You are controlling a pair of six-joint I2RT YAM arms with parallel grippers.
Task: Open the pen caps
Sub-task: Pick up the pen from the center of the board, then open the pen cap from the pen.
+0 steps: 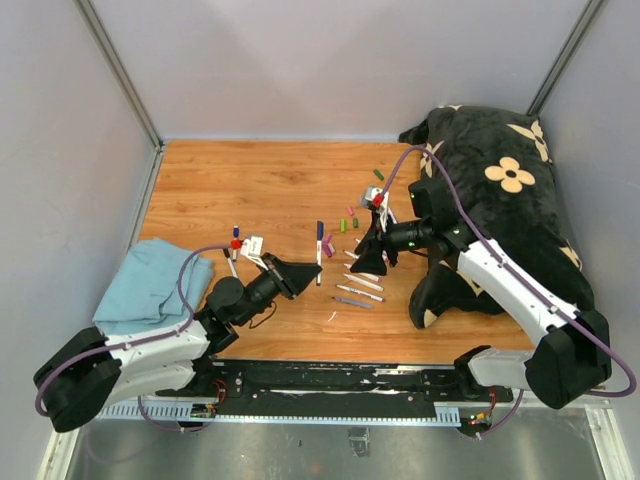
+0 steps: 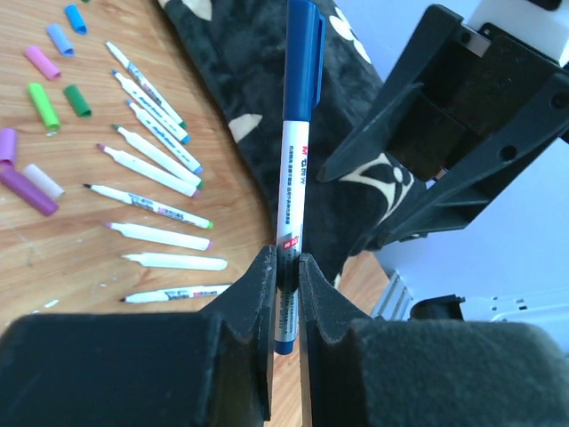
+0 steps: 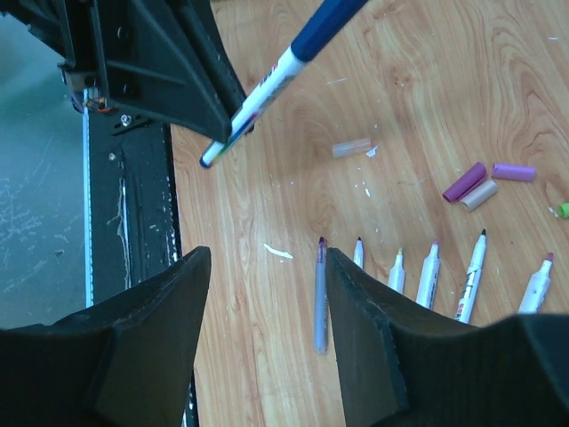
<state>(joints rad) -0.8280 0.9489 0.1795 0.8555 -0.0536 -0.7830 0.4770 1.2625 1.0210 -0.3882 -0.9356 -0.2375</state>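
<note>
My left gripper is shut on the lower barrel of a white pen whose dark blue cap is still on and points away from me. The right wrist view shows the same pen slanting above the table, cap up. Just right of it, my right gripper stands open with nothing between its fingers. Loose pen caps lie on the wood: green, pink, blue and purple. Several uncapped pens lie in a row.
A black flowered cushion fills the right side behind the right arm. A folded light blue cloth lies at the left. Another capped pen lies beside the cloth. A lone green cap sits farther back.
</note>
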